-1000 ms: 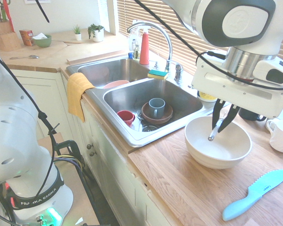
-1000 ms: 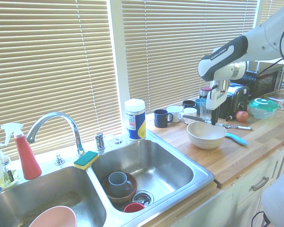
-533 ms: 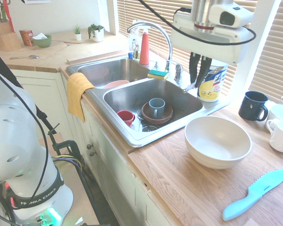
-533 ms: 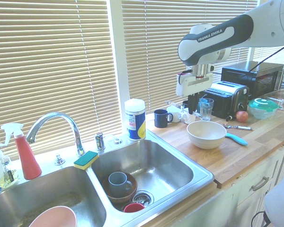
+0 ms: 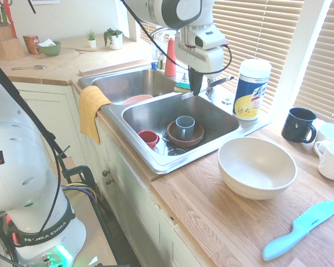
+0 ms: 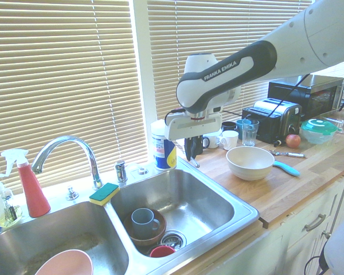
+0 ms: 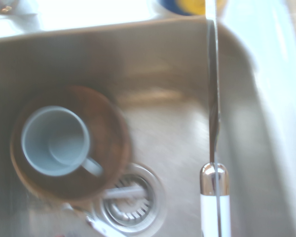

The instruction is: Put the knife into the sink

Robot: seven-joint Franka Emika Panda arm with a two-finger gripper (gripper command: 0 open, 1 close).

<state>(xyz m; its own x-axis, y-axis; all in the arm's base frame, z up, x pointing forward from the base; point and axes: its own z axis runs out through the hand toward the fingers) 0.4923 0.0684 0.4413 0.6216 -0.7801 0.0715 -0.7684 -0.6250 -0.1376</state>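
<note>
First exterior view shows the gripper [image 5: 196,91], closed on the knife [image 7: 215,212], has gone from over the bowl [image 5: 256,167] to above the sink [image 5: 211,114]. Now the knife likely just needs to go down and be let go.

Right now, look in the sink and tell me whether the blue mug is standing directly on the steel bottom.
No, the blue mug stands in a brown bowl.

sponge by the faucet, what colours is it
The sponge is yellow with a green top layer, clearest in the second exterior view.
</note>
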